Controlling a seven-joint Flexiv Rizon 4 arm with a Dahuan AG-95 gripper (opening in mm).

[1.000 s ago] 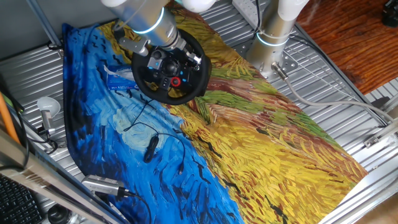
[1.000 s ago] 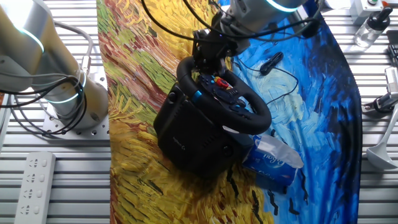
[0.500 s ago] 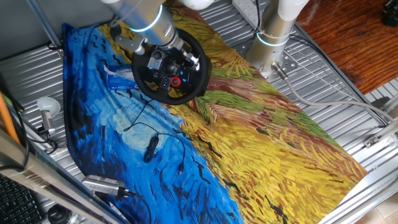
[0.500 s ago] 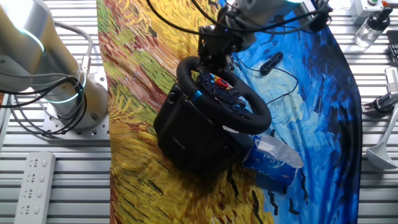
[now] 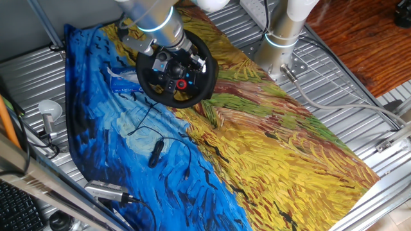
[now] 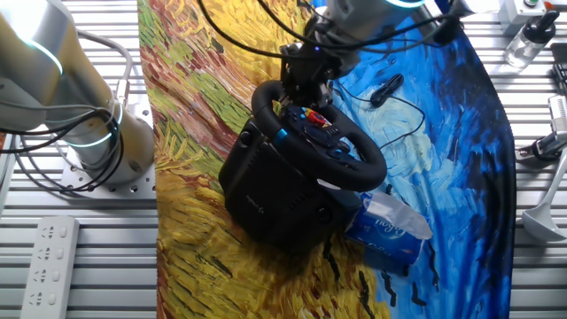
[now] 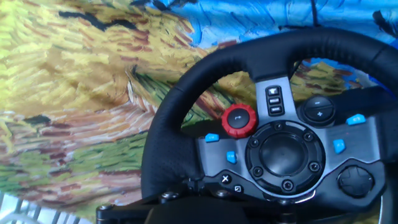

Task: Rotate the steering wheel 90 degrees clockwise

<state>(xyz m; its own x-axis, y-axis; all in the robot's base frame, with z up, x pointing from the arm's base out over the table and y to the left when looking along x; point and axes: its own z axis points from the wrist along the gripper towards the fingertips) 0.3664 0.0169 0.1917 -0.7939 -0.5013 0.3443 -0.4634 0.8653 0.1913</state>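
I see the black round-rimmed gaming steering wheel (image 5: 174,70) tilted on its black base (image 6: 266,190), at about 11 o'clock on the blue-and-yellow painted cloth (image 5: 257,160). My gripper (image 6: 301,81) sits at the rim's far edge; I cannot tell its opening. In the hand view the red knob (image 7: 239,120) lies at 10 o'clock from the hub. A small black cabled device (image 5: 155,153) lies near the wheel.

Painted cloth (image 5: 276,147), small black cabled device (image 5: 155,153), blue tissue pack (image 6: 385,232)
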